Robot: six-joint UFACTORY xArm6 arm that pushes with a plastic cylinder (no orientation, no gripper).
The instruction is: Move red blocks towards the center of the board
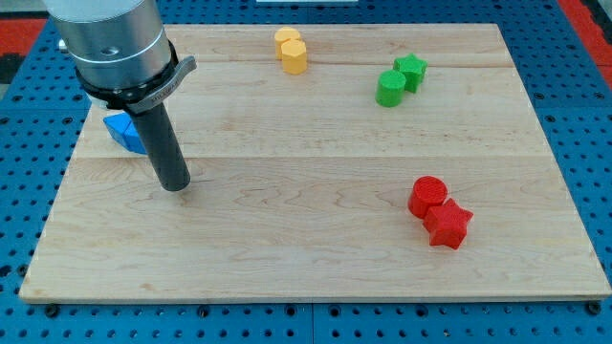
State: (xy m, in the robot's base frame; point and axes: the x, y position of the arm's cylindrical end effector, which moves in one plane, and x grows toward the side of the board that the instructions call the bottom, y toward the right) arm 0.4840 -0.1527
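Red cylinder (427, 196) and star (448, 225) far right of my tip (175, 185).

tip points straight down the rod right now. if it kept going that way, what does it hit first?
My tip already rests on, or just above, the bare board, so going straight down it meets the wood and no block. The nearest block, a blue one, sits up-left beside the rod; contact there is unclear.

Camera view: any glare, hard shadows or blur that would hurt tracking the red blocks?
Camera view: light is even and soft, with no glare on the board; the red cylinder and red star are sharp, with only faint shadows beneath them. My tip is in focus, far to the view's left of them, beside the blue block; the arm housing is cropped at the view's top.
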